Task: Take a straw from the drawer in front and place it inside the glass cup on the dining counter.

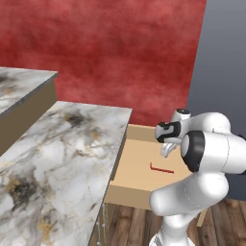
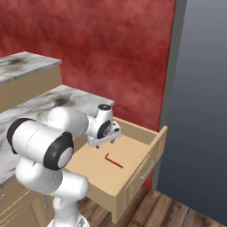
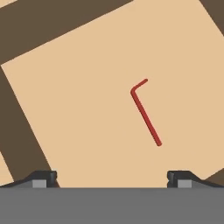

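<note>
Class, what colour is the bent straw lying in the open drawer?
Red. The straw shows best in the hand view, against the light tan floor of the drawer.

open drawer (image 2: 133, 175), straw (image 2: 113, 160) flat on its floor

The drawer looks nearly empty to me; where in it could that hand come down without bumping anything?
Almost anywhere. The drawer holds one thing, the red straw, lying flat near the middle of its floor. Bare wood runs from the straw to all four walls. The open hand hangs above the floor, on the robot's side of the straw, where the arm crowds things.
</note>
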Robot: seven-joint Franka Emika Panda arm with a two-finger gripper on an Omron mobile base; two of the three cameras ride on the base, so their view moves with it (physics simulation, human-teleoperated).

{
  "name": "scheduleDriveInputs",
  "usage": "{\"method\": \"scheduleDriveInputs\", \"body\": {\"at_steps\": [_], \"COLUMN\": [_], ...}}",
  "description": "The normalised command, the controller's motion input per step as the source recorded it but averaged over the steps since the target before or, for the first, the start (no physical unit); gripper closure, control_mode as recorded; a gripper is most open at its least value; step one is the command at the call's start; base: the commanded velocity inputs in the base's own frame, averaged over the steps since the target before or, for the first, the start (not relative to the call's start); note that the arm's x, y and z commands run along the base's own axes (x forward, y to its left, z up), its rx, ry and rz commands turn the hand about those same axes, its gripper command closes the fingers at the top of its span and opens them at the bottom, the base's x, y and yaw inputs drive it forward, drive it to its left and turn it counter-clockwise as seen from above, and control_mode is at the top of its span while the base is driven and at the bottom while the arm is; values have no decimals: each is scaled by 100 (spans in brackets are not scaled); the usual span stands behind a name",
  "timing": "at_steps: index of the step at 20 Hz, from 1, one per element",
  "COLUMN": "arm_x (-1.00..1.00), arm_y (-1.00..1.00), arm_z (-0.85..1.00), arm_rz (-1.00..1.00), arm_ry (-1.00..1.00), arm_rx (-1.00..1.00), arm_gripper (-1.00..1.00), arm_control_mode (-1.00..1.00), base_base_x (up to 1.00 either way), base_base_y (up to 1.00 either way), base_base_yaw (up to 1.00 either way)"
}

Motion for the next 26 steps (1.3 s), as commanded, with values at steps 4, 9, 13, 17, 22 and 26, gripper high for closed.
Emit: {"method": "scheduleDriveInputs", "body": {"at_steps": [4,9,13,17,22,26], "arm_x": [7,2,0,0,2,4], "arm_y": [0,0,0,0,0,0], "arm_z": [-1,-1,-7,-12,-14,-14], "arm_rz": [6,5,4,3,3,3], "arm_ry": [0,0,0,0,-1,-3], "arm_rx": [-2,-3,-5,-6,-6,-3], "arm_gripper": [-100,-100,-100,-100,-100,-100], "arm_control_mode": [-100,-100,-100,-100,-100,-100], "base_base_x": [0,0,0,0,0,0], "base_base_y": [0,0,0,0,0,0], "base_base_yaw": [0,0,0,0,0,0]}}
